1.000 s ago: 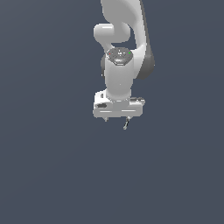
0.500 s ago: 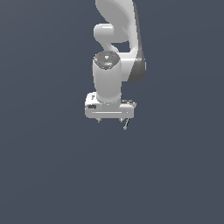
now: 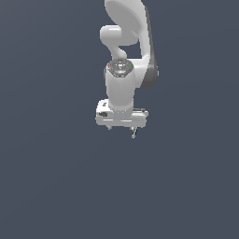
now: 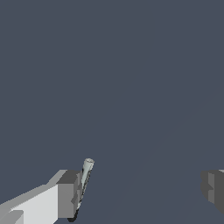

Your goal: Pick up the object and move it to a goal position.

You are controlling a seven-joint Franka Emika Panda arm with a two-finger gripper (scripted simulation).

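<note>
- The white arm [image 3: 126,56] hangs down from the top of the frame in the exterior view, centre, over a plain dark grey surface.
- The claw [image 3: 121,127] [image 4: 140,190] is spread wide, its two fingers [image 4: 68,194] far apart.
- The pin [image 3: 134,134] [image 4: 85,177], thin and pale greenish grey, lies tilted right against one finger's inner face, at the exterior view's right; the other finger is well clear of it.

Object [image 4: 85,175]: tiny thin pale-greenish grey pin, slightly tilted, against one tool finger [image 4: 68,194].
</note>
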